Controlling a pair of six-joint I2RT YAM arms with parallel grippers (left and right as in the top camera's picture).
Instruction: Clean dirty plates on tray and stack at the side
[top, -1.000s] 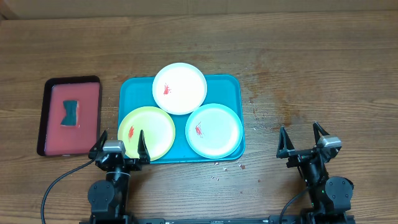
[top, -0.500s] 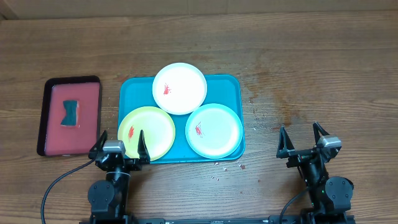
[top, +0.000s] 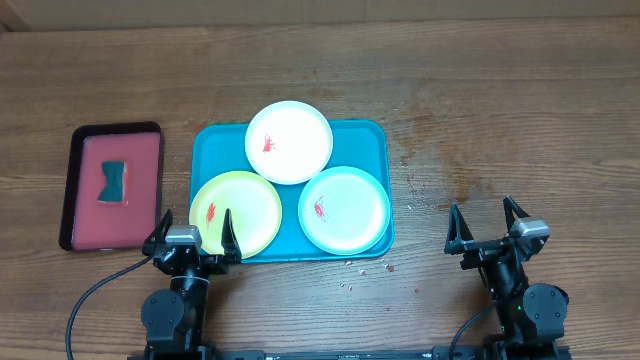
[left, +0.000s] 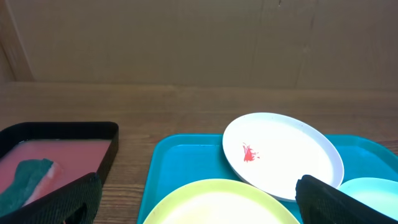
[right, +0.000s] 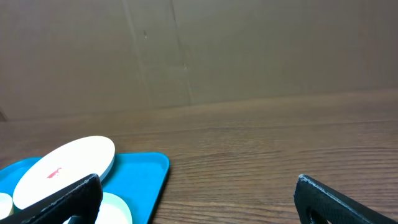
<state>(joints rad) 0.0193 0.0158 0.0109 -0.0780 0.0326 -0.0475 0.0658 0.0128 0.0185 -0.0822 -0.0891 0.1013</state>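
The teal-blue tray (top: 373, 135) lies mid-table and holds three plates. The white plate (top: 289, 141) sits at the back, resting partly on the tray's back rim, with a red smear. The yellow-green plate (top: 236, 211) is front left, the pale blue plate (top: 344, 208) front right, each with a red smear. My left gripper (top: 193, 228) is open and empty at the tray's front-left corner, over the yellow-green plate's edge (left: 217, 202). My right gripper (top: 487, 222) is open and empty over bare wood right of the tray. The white plate also shows in the left wrist view (left: 283, 152) and in the right wrist view (right: 65, 163).
A smaller dark-rimmed tray (top: 72, 180) with a pink-red inside lies left of the teal tray and holds a teal sponge (top: 113, 182). Small crumbs and stains (top: 410, 170) dot the wood right of the tray. A wall stands behind the table.
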